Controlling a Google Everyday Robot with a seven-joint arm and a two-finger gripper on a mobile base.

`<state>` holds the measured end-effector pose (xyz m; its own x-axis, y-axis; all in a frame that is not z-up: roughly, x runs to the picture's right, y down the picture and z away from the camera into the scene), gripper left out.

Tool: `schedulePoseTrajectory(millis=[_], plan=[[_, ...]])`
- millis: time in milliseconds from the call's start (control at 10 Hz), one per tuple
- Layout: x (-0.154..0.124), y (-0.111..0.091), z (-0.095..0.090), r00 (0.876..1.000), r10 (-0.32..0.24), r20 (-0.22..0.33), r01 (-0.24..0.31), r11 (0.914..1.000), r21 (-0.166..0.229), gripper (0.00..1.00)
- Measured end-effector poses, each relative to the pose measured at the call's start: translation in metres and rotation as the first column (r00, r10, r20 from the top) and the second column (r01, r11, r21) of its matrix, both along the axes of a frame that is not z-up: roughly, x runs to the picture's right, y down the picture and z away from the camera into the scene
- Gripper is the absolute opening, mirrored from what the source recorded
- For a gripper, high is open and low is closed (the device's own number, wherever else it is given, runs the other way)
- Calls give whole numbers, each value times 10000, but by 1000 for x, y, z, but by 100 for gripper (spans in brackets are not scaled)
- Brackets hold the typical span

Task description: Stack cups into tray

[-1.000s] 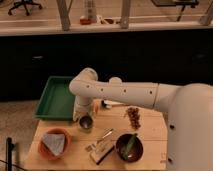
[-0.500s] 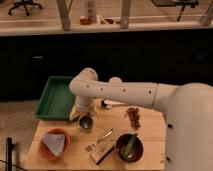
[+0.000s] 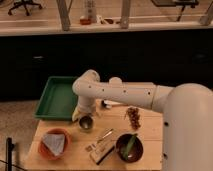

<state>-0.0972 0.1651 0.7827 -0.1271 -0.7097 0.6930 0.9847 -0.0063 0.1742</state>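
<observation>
Beside tray (image 3: 56, 97), claw (image 3: 81, 116) over cup (image 3: 86, 122)

The tool (image 3: 83, 113) hangs just above a metal cup (image 3: 86, 123) on the wooden table (image 3: 150, 129), beside the green tray (image 3: 56, 97).

Your robot's arm (image 3: 120, 93) is a smooth off-white shell of rounded tubular links, with small dark dots like screw holes along the long link. At four o'clock a broad white curved body panel (image 3: 187, 130) fills the corner. At about six to seven o'clock from the elbow, the gripper (image 3: 82, 114) shows pale, yellowish-white parts.
</observation>
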Motion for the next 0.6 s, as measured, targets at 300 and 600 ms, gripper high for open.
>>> schedulePoseTrajectory(millis=[300, 600], plan=[[-1, 13, 18, 9998, 124, 147, -120, 9996, -274, 80], [-6, 19, 23, 9994, 164, 288, -153, 9991, -383, 80]])
